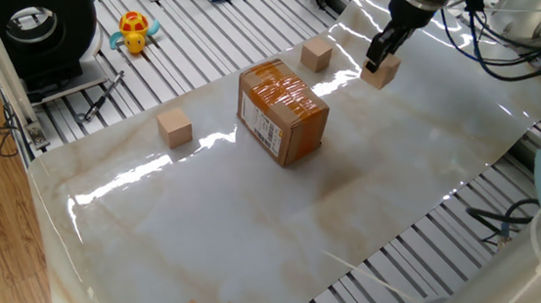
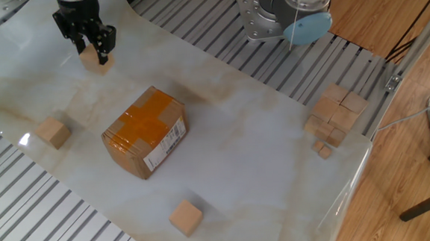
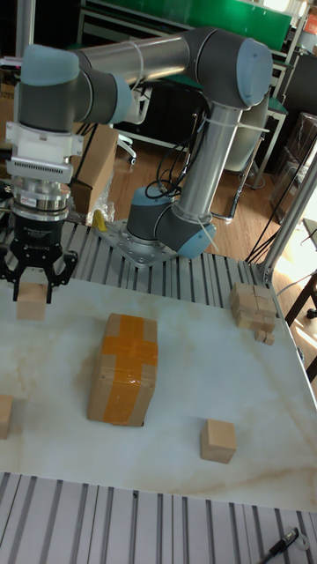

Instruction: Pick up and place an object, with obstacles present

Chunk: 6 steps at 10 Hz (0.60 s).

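Note:
My gripper is shut on a small light-tan wooden cube, the object, at the far end of the marbled sheet. The other fixed view has the gripper over the cube, whose bottom is well above the sheet. In the tall view the black fingers flank the cube. The obstacle, a taped cardboard box with a barcode label, stands mid-sheet, nearer than the gripper in the tall view. Two like cubes lie loose.
A black round reel and a yellow toy turtle sit on the slatted table beyond the sheet. A pile of wooden blocks lies at the sheet's corner near the arm's base. Loose cubes flank the box.

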Tool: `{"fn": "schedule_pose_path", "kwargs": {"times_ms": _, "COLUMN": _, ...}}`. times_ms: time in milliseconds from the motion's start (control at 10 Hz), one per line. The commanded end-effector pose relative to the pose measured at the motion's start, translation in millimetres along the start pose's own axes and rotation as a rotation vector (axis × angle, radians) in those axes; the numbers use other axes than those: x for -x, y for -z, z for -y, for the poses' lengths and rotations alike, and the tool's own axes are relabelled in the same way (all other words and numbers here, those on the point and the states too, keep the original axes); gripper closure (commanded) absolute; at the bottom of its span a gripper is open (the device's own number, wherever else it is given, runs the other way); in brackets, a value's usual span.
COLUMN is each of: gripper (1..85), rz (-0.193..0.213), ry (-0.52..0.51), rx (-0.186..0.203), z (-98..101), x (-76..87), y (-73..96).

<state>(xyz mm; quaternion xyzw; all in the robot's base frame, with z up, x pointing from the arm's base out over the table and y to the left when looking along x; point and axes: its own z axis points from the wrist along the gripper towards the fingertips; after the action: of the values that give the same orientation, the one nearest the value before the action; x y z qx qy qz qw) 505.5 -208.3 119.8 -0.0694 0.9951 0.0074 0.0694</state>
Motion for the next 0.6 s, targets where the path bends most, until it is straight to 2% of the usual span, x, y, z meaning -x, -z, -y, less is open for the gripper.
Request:
{"fn": "schedule_pose_path", "kwargs": {"times_ms": 0, "gripper": 84.3, "rz": 0.0, "ry": -0.011, "rx": -0.016, "z": 9.0, "x": 6.4, "y": -27.2}}
{"fn": "schedule_pose_path", "kwargs": {"times_ms": 200, "gripper": 84.3, "rz": 0.043, "ry": 0.006, "rx": -0.008, "z": 6.4, "x": 22.7, "y": -50.7}}
{"fn": "schedule_pose_path", "kwargs": {"times_ms": 300, "gripper": 84.3, "rz": 0.044, "ry": 0.006, "rx": -0.005, "z": 5.6, "x": 23.6, "y": -49.9}}
{"fn": "schedule_pose_path", "kwargs": {"times_ms": 400, "gripper": 84.3, "rz": 0.028, "ry": -0.008, "rx": -0.003, "z": 5.1, "x": 19.7, "y": -42.2}}
{"fn": "schedule_pose_path", "kwargs": {"times_ms": 500, "gripper": 84.3, "rz": 0.008, "ry": -0.037, "rx": -0.008, "z": 6.3, "x": 14.4, "y": -42.2}}
